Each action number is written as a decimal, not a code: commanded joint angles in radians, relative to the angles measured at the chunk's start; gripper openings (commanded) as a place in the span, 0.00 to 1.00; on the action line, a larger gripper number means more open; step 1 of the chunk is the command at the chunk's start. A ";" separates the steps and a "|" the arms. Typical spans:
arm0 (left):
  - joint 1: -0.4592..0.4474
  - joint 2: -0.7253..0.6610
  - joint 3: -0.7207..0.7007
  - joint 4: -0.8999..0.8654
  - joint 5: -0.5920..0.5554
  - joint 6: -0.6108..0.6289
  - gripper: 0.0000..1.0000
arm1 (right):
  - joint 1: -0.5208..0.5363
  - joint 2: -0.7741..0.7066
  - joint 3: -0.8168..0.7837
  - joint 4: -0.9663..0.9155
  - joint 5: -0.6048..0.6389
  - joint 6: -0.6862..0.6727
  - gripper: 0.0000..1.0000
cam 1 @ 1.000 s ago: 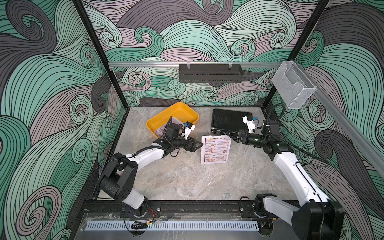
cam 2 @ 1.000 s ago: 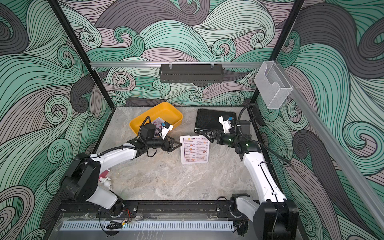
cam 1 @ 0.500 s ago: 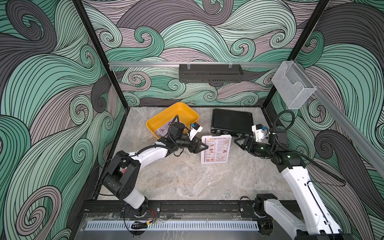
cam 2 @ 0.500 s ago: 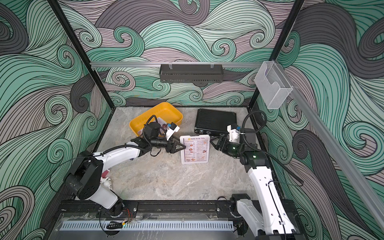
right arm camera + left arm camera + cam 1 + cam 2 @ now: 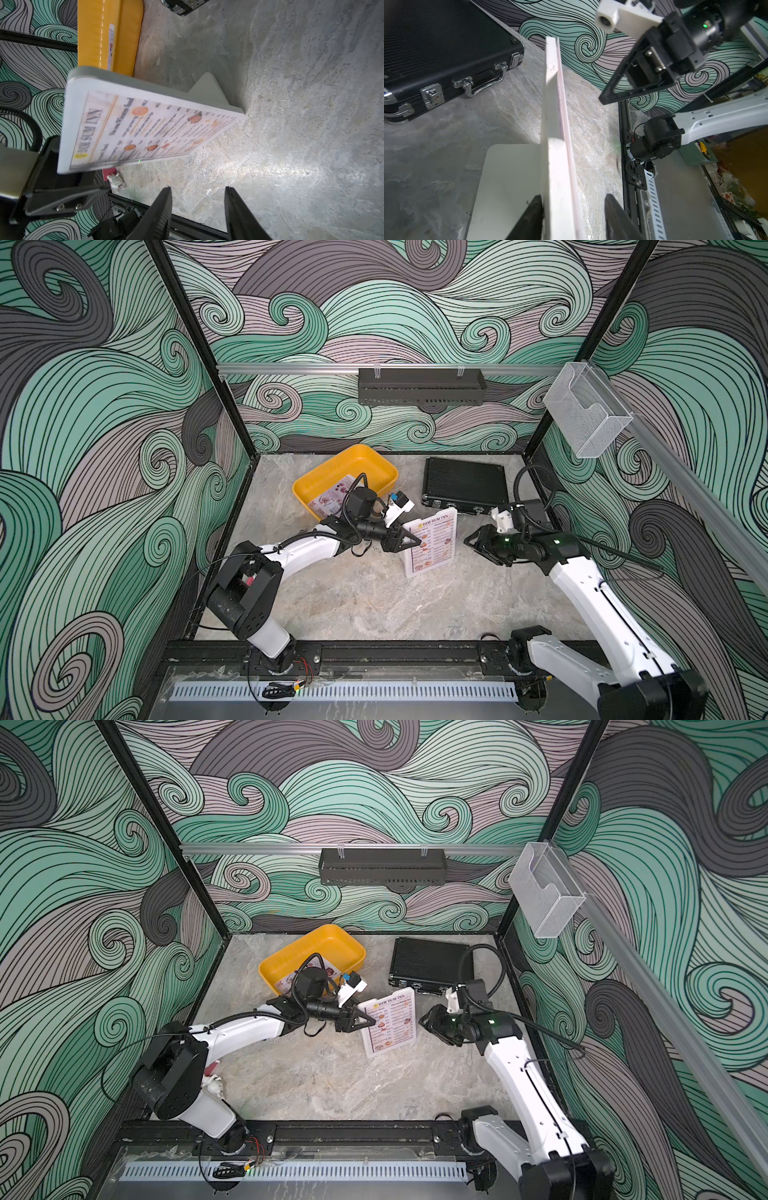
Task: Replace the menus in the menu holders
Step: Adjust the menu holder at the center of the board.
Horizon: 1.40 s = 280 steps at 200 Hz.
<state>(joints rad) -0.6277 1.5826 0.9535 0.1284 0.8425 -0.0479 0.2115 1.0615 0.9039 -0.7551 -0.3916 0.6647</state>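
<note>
We judge this the pull-out step. The holder (image 5: 124,83) stands mid-table with the white menu (image 5: 145,128) inside. The left gripper (image 5: 415,540) straddles its edge, jaws apart, one finger touching, not clamped. The right gripper (image 5: 198,199) is near the far edge, apart and empty. The pink menu (image 5: 328,499) lies in the bin (image 5: 361,456). Next: left clamps the holder, right pinches the white menu.

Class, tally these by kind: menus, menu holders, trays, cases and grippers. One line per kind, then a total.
Menus: 2 (DIM SUM INN menu, pink menu)
Menu holder: 1
Yellow tray: 1
Black case: 1
Grippers: 2 (left gripper, right gripper)
Total: 7
</note>
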 commanded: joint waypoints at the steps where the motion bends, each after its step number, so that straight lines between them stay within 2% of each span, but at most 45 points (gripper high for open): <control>1: -0.020 -0.017 0.034 -0.056 0.055 0.045 0.46 | 0.039 0.083 0.037 0.147 0.027 0.056 0.43; 48: -0.026 -0.079 0.001 -0.133 0.028 0.102 0.48 | 0.121 0.252 0.120 0.277 0.009 0.084 0.42; 56: -0.026 -0.096 -0.012 -0.133 0.015 0.102 0.52 | 0.132 0.272 0.128 0.294 0.002 0.088 0.42; 71: -0.024 -0.142 -0.041 -0.136 -0.042 0.079 0.68 | 0.146 0.303 0.146 0.308 -0.005 0.088 0.42; 95: -0.018 -0.269 -0.129 -0.117 -0.145 0.023 0.74 | 0.148 0.316 0.156 0.318 -0.018 0.079 0.45; 107: -0.015 -0.350 -0.170 -0.108 -0.231 -0.019 0.75 | 0.147 0.309 0.161 0.303 -0.015 0.052 0.48; 132: -0.015 -0.500 -0.206 -0.124 -0.548 -0.177 0.74 | 0.129 0.275 0.158 0.228 0.009 0.008 0.55; 149: -0.014 -0.542 -0.178 -0.154 -0.697 -0.328 0.66 | 0.114 0.245 0.162 0.148 0.040 -0.007 0.59; 160: -0.014 -0.539 -0.115 -0.244 -0.739 -0.417 0.59 | 0.111 0.223 0.169 0.108 0.046 -0.020 0.62; 169: -0.013 -0.519 -0.045 -0.336 -0.732 -0.470 0.55 | 0.111 0.202 0.164 0.101 0.036 -0.025 0.64; 182: -0.013 -0.477 0.072 -0.466 -0.663 -0.507 0.54 | 0.111 0.185 0.157 0.099 0.015 -0.025 0.66; 212: -0.013 -0.398 0.220 -0.630 -0.505 -0.592 0.58 | 0.119 0.216 0.192 0.038 -0.041 -0.036 0.66; 227: -0.013 -0.385 0.245 -0.662 -0.461 -0.642 0.62 | 0.137 0.206 0.184 0.015 -0.008 -0.048 0.66; 250: -0.013 -0.380 0.268 -0.703 -0.456 -0.684 0.71 | 0.161 0.152 0.136 0.033 0.092 -0.068 0.66; 280: -0.017 -0.345 0.310 -0.738 -0.431 -0.721 0.76 | 0.164 0.138 0.088 0.057 0.166 -0.079 0.64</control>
<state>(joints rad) -0.6437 1.2163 1.2022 -0.5301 0.3656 -0.7040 0.3733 1.2144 1.0264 -0.6998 -0.3183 0.6117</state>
